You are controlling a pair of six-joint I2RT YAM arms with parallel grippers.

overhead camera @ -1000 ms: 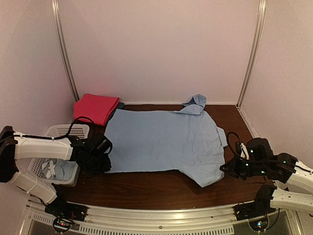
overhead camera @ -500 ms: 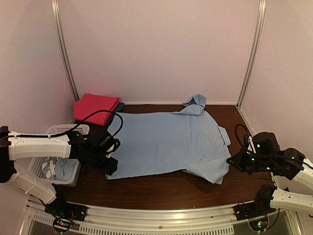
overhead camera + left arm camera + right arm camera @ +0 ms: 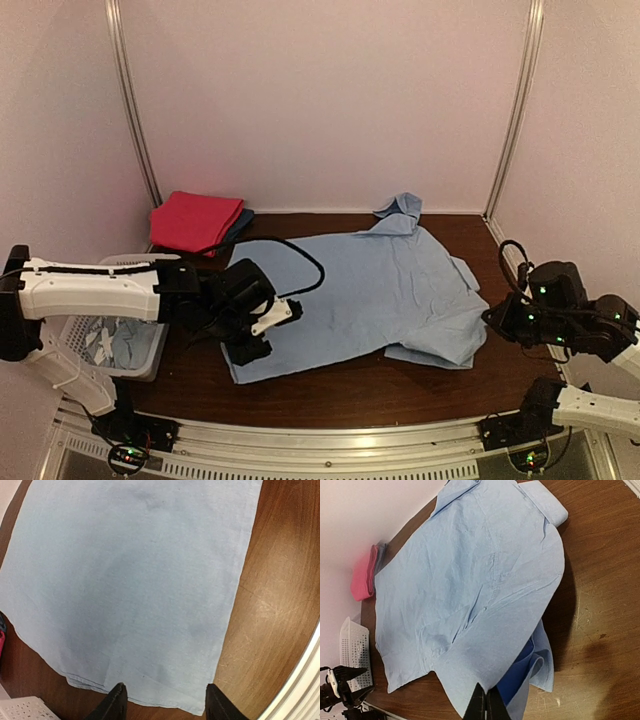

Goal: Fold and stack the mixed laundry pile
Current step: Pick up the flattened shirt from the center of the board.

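A large light blue shirt is spread across the middle of the table, with its collar turned toward the right edge, and its hem turned toward the left edge. The cloth is laid mostly flat, though it is creased over the right half.

The left gripper is held over the hem at the shirt's near left corner. In the left wrist view its fingers are seen spread apart, with the hem lying flat below them and nothing caught between them.

The right gripper is placed at the shirt's right side, near the right edge of the table. Its fingers are pressed together on the cloth, and a fold of the shirt is drawn up to their tips, so that a doubled, darker layer is shown beneath.

More light blue garments, one marked with white print, are seen inside the white basket at the near left corner. A folded magenta cloth is set at the far left corner, apart from the shirt
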